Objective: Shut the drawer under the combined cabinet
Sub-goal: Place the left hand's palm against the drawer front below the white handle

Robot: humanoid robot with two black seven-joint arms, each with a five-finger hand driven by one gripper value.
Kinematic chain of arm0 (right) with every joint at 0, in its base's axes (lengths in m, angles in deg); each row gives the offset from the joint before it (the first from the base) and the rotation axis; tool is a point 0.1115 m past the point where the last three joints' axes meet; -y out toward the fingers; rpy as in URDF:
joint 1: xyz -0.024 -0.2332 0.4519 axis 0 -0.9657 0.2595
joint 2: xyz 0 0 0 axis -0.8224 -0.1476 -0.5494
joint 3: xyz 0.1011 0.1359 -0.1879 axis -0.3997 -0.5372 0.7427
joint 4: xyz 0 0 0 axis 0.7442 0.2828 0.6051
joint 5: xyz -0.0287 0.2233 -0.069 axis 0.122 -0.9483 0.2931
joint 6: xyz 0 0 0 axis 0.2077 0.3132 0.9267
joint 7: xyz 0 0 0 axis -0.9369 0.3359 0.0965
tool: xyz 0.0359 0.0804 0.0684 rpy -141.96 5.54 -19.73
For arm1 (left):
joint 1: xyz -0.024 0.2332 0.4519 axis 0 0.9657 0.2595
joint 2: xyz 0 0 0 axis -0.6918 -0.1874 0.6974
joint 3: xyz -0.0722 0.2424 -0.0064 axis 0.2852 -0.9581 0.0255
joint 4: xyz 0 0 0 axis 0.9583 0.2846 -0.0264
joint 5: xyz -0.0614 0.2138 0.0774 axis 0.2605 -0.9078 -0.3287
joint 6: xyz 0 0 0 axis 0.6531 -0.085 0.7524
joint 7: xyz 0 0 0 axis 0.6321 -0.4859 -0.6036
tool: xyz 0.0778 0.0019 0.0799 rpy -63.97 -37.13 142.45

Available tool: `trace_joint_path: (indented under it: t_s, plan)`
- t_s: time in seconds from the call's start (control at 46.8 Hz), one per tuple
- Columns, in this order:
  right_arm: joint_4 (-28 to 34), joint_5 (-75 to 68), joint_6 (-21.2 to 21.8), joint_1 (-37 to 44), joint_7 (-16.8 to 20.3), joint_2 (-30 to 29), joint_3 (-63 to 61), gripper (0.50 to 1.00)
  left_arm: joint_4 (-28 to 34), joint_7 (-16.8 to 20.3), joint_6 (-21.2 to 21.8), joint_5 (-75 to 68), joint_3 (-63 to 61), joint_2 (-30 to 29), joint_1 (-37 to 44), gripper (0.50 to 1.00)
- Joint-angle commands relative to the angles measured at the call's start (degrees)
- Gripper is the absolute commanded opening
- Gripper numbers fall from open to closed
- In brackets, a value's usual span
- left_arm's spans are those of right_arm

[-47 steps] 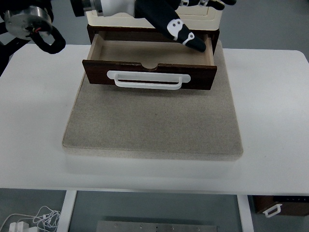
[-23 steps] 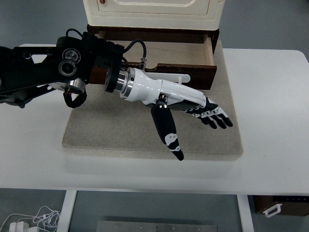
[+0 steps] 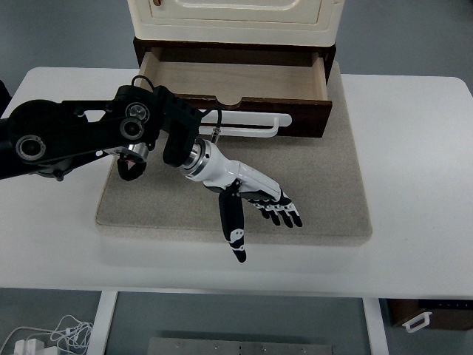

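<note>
**Drawer open, left hand empty over the mat**

Drawer [image 3: 233, 78] is pulled out from under the cream cabinet [image 3: 235, 21], at 12 o'clock in the top view. Inside looks bare. Dark wood front faces the robot, white handle [image 3: 255, 126] across it, partly hidden on its left end by the arm.

Left arm [image 3: 81, 137] comes in from 9 o'clock, black links crossing the front-left corner of the drawer. Left hand [image 3: 255, 196] sits past the white wrist, near frame centre, over the beige mat [image 3: 325, 192]. Fingers [image 3: 284, 214] straight and spread, pointing toward 4 o'clock, thumb toward 6; holding nothing. Hand is apart from the handle and drawer front.

Mat lies on the white table [image 3: 421, 170].
</note>
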Motion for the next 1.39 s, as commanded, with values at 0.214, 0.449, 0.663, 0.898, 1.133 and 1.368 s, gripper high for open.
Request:
trace_joint_path:
  t_s: [0.214,0.449,0.663,0.898,1.133,1.368]
  plan:
    - [0.0,0.0,0.0,0.0,0.0,0.0,0.0,0.952,2.5,-6.6,0.0,-0.9,0.8,0.6,-1.1,0.999]
    - [0.0,0.0,0.0,0.0,0.0,0.0,0.0,0.952,4.7,-9.6,0.0,-1.1,0.9,2.6,-3.9,0.999]
    - [0.0,0.0,0.0,0.0,0.0,0.0,0.0,0.952,7.4,-10.3,0.0,-1.2,0.9,2.7,-5.0,0.999]
    - [0.0,0.0,0.0,-0.1,0.0,0.0,0.0,0.952,8.2,-10.3,0.0,-2.2,0.9,2.8,-5.4,0.999]
    - [0.0,0.0,0.0,-0.1,0.0,0.0,0.0,0.952,10.4,-10.2,0.0,-3.3,1.0,2.8,-5.4,0.999]
    - [0.0,0.0,0.0,0.0,0.0,0.0,0.0,0.952,13.4,-10.1,0.0,-3.7,1.2,3.1,-5.9,0.999]
